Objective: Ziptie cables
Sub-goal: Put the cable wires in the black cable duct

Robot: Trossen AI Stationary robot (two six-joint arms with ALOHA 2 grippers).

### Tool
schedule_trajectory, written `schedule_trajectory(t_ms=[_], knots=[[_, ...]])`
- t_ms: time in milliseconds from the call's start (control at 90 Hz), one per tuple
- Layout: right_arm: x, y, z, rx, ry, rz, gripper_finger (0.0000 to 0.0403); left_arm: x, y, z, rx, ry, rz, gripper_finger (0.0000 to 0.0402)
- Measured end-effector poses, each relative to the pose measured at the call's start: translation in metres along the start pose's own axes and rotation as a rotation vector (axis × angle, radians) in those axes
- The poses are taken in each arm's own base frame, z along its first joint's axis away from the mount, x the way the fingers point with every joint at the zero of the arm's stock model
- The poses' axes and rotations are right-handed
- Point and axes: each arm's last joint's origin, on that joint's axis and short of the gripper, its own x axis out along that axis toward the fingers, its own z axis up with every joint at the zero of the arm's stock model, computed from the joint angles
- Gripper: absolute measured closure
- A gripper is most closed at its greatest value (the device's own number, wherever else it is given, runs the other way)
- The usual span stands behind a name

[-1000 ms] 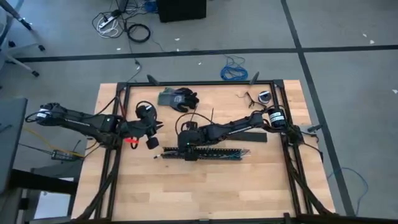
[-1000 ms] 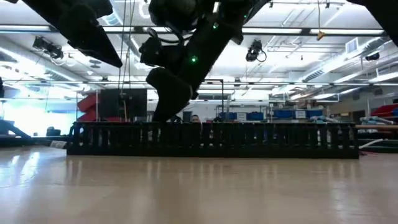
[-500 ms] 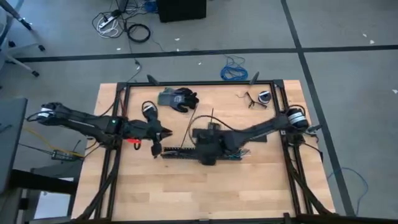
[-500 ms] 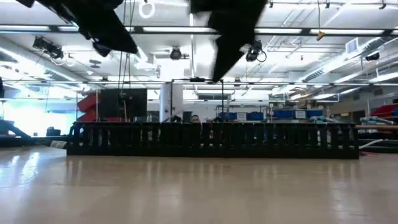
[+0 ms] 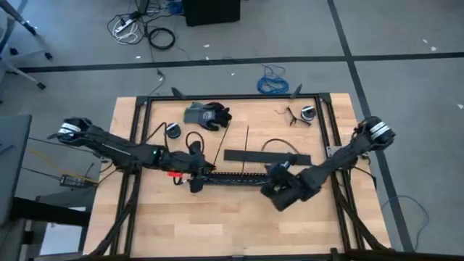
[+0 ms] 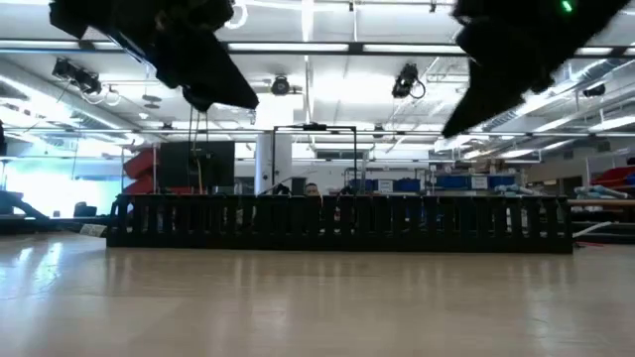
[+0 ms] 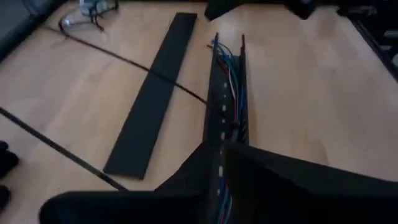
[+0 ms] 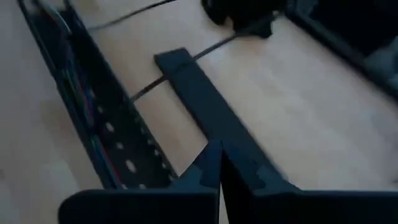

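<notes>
Cables [image 7: 231, 81] are seen lying inside a long black slotted duct [image 5: 235, 177] that rests on the bench [image 5: 217, 217], with blue, green and pale strands running lengthwise along the channel. The duct's long axis is set across the bench, from one arm's side to the other.

The left hand [image 5: 197, 172] is placed at one end of the duct, directly over it, so that the cables extend straight ahead of it along the channel. Its fingers appear drawn together with nothing gripped. The right hand [image 5: 279, 190] is held near the opposite end, just beside the duct on the operator's side; its fingers also appear drawn together, empty.

A flat black strip [image 5: 267, 156] lies just beyond the duct, roughly parallel to it, with a thin zip tie crossing it.

The left hand is judged the nearer to the cables, being aligned with their run.
</notes>
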Motion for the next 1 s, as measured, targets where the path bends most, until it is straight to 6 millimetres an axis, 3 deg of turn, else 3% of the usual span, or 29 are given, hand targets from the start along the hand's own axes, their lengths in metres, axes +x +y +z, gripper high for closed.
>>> schedule_trajectory(t_ms=[111,278,489,778,889,1000], knots=[[0.012,-0.004,-0.007,0.164,-0.099,0.162,0.0402,0.001,-0.002,0.0,0.011,-0.006,0.023,0.0383],[0.03,-0.01,-0.002,0.115,-0.174,0.307,0.0403,0.012,0.001,-0.008,0.11,0.032,0.139,0.0383],[0.046,-0.021,0.014,0.129,-0.212,0.299,0.0403,0.014,0.005,-0.006,0.071,-0.012,0.297,0.0383],[0.064,-0.034,0.022,0.046,-0.221,0.23,0.0401,0.02,0.01,-0.007,0.08,-0.014,0.356,0.0384],[0.076,-0.041,0.026,-0.021,-0.153,0.41,0.0397,0.025,0.021,-0.006,0.009,-0.006,0.33,0.0384],[0.086,-0.048,0.03,0.008,-0.061,0.631,0.0382,0.029,0.028,-0.003,-0.075,-0.012,0.163,0.0373]])
